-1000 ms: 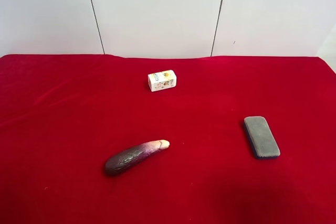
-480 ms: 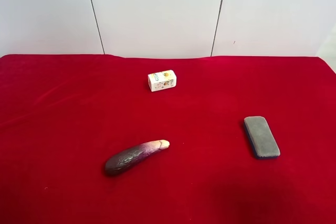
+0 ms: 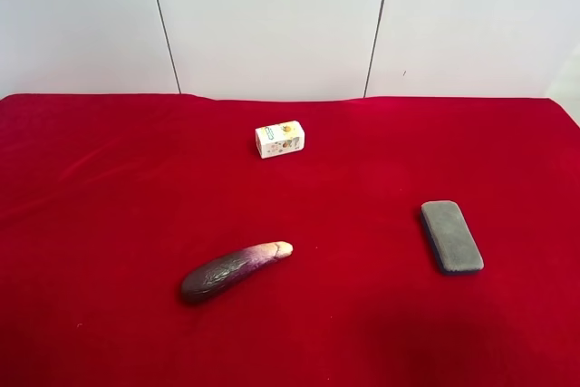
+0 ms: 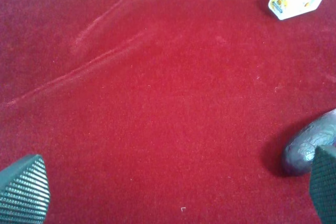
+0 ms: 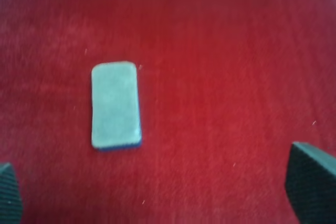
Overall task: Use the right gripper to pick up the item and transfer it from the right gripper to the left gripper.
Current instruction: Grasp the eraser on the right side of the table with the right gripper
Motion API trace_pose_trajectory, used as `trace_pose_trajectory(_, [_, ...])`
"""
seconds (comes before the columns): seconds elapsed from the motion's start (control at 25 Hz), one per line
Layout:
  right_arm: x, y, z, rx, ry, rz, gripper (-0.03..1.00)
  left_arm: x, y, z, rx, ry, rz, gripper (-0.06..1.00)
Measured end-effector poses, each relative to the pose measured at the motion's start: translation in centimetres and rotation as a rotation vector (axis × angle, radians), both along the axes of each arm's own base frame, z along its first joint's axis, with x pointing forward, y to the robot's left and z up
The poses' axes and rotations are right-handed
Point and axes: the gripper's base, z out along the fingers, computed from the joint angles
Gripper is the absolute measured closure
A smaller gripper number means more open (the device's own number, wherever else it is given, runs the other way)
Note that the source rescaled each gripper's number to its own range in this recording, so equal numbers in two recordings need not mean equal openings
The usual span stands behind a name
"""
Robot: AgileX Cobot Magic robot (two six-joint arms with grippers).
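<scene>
The item [image 5: 115,104] lies flat near the table's [image 3: 109,224] side edge.
The right gripper [image 5: 160,190] hangs wide above it; the left gripper [image 4: 173,187] is wide too.

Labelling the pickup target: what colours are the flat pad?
The pad is grey on top with a thin blue layer beneath, clearest in the right wrist view.
</scene>
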Motion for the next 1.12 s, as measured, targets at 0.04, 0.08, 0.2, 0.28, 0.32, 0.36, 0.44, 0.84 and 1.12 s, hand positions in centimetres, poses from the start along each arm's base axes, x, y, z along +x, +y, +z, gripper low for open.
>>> trace_pose_trajectory(0.04, [0.4, 0.0, 0.0, 0.001, 0.026, 0.000, -0.03, 0.0, 0.0, 0.0, 0.000, 0.000, 0.000, -0.06])
trace_pose_trajectory(0.08, [0.8, 0.0, -0.1, 0.002, 0.055, 0.000, -0.03, 0.0, 0.0, 0.0, 0.000, 0.000, 0.000, -0.06])
trace_pose_trajectory(0.2, [2.1, 0.0, -0.3, 0.024, 0.140, -0.005, -0.03, 0.0, 0.0, 0.0, 0.000, 0.000, 0.000, -0.06])
trace_pose_trajectory(0.28, [2.9, 0.2, -0.5, 0.051, 0.201, -0.010, -0.03, 0.0, 0.0, 0.0, 0.000, 0.000, 0.000, -0.06])
trace_pose_trajectory(0.32, [3.4, 0.2, -0.7, 0.057, 0.232, -0.011, -0.03, 0.0, 0.0, 0.0, 0.000, 0.000, 0.000, -0.06])
trace_pose_trajectory(0.36, [3.9, 0.2, -0.8, 0.062, 0.266, -0.012, -0.03, 0.0, 0.0, 0.0, 0.000, 0.000, 0.000, -0.06])
trace_pose_trajectory(0.44, [4.7, 0.2, -1.2, 0.067, 0.326, -0.012, -0.03, 0.0, 0.0, 0.0, 0.000, 0.000, 0.000, -0.06])
trace_pose_trajectory(0.84, [8.7, 0.2, -3.6, 0.087, 0.638, -0.032, -0.03, 0.0, 0.0, 0.0, 0.000, 0.000, 0.000, -0.06])
trace_pose_trajectory(1.12, [11.6, -0.3, -5.8, 0.073, 0.824, -0.106, -0.03, 0.0, 0.0, 0.0, 0.000, 0.000, 0.000, -0.06])
